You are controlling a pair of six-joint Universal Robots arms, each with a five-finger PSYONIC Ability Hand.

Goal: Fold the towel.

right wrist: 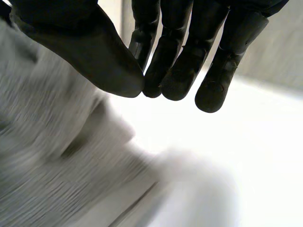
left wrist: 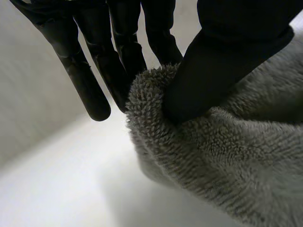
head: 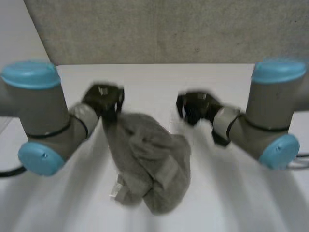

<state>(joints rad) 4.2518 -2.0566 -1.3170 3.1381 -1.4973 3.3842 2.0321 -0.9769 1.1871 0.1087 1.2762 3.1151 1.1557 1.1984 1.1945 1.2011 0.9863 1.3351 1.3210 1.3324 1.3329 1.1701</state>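
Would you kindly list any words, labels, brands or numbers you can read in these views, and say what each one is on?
No text can be read anywhere.
The small pale tag at the edge of the crumpled grey terry towel is too blurred to show any print.

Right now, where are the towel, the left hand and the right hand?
towel (head: 154, 159), head view, middle of the bunched grey cloth.
left hand (left wrist: 222, 71), left wrist view, the thumb pressed into the towel's edge.
right hand (right wrist: 85, 52), right wrist view, the thumb.
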